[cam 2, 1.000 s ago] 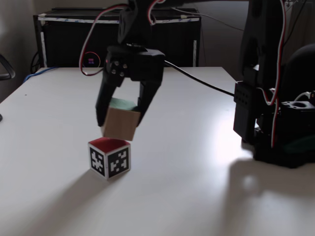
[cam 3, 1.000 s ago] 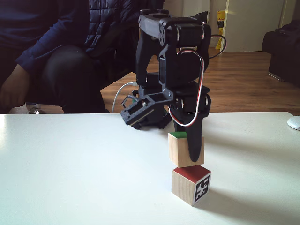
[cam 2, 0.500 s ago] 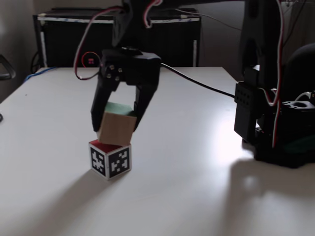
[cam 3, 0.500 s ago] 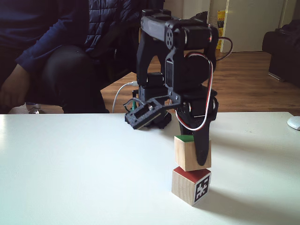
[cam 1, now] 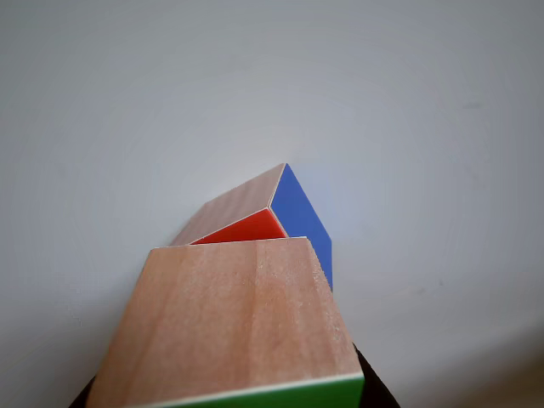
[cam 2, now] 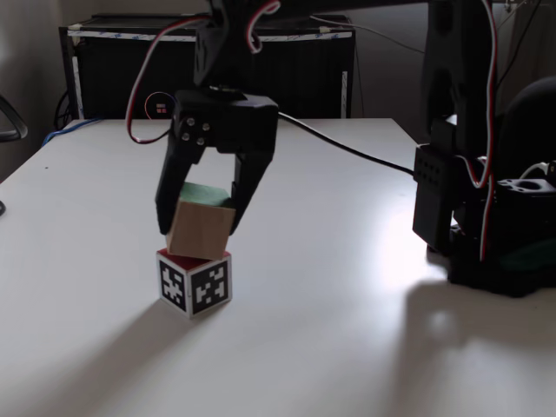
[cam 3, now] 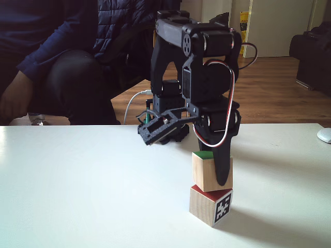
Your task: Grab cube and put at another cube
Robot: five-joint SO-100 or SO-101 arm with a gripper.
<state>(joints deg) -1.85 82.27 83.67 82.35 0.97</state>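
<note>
Arm: reared high over the white table (cam 2: 347, 347), wrist bent steeply down, red-and-white cable looping at its side.

Gripper (cam 2: 198, 228): pointed at the tabletop, fingers clamped on opposite sides of the cube (cam 2: 200, 224); in the other fixed view (cam 3: 217, 175), one dark finger (cam 3: 223, 168) down the cube's (cam 3: 209, 173) right face.

Cube: green face up, slightly tilted, lower edge touching the red top of another cube (cam 2: 195, 280); plain wood face (cam 1: 229, 323) large in the other view.

Another cube (cam 3: 210, 205): on the table, black-and-white markers on two sides; red and blue faces (cam 1: 299, 223) beyond the held cube.

Person (cam 3: 57, 62): seated behind the table.
</note>
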